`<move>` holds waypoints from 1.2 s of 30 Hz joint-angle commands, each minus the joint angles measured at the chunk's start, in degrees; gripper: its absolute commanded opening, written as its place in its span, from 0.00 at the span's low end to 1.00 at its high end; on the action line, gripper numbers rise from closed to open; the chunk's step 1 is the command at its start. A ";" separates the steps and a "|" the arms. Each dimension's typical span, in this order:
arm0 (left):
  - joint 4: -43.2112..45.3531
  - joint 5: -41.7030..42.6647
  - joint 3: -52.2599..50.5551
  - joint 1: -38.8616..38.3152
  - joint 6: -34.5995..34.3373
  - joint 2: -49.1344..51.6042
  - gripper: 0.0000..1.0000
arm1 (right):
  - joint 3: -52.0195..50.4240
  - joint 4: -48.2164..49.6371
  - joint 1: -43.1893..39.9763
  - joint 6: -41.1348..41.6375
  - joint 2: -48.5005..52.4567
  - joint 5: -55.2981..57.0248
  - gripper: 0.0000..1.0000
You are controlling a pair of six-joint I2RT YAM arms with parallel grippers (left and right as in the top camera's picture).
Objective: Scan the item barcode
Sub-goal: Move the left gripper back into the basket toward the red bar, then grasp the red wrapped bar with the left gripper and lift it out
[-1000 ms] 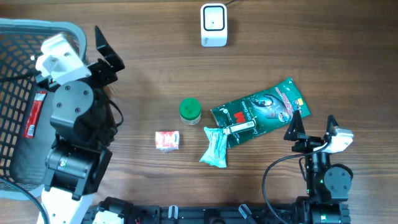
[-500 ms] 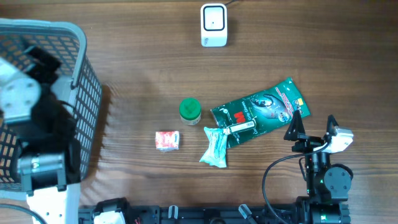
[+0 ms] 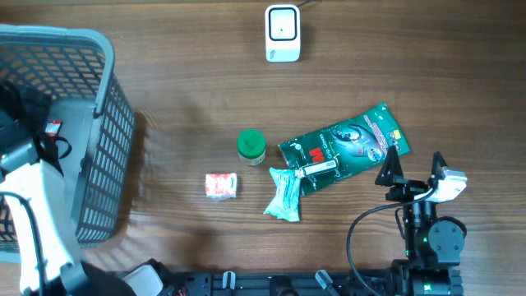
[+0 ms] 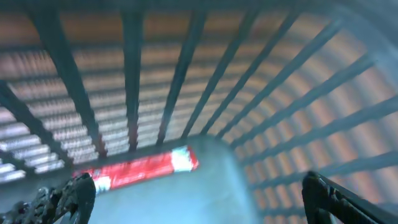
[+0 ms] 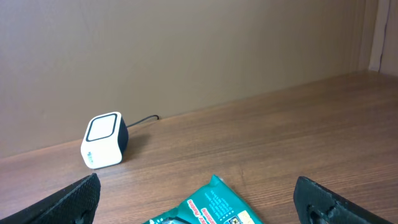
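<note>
The green pouch point(image 3: 341, 148) is lying flat on the tabletop point(image 3: 460, 74), just ahead of the right claw point(image 3: 412, 170), whose jaws are standing apart. It is probably going to feel light, crinkly and slippery, so an edge pinch suits it. The left claw point(image 4: 199, 196), also apart, is hovering inside the basket point(image 3: 103, 82).

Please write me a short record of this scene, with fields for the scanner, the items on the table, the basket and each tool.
scanner: white, at the table's far edge
table items: green-capped jar; green packet; teal sachet; red-and-white packet
basket: grey, on the left, holding a red packet
left tool: open, empty, inside the basket
right tool: open, empty, beside the green packet
</note>
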 commanded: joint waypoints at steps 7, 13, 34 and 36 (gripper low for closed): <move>-9.20 0.07 0.07 0.26 -16.20 9.40 1.00 | -0.07 0.17 0.24 -0.96 -0.35 -0.48 1.00; -8.15 -6.19 -0.07 0.26 -19.37 15.72 1.00 | -0.07 0.17 0.26 -0.96 -0.35 -0.48 1.00; 3.87 -9.27 -0.07 3.54 -19.37 27.96 1.00 | -0.07 0.17 0.24 -0.96 -0.35 -0.48 1.00; 3.85 -9.18 -0.07 3.54 -19.37 29.66 1.00 | -0.07 0.17 0.24 -0.96 -0.35 -0.48 1.00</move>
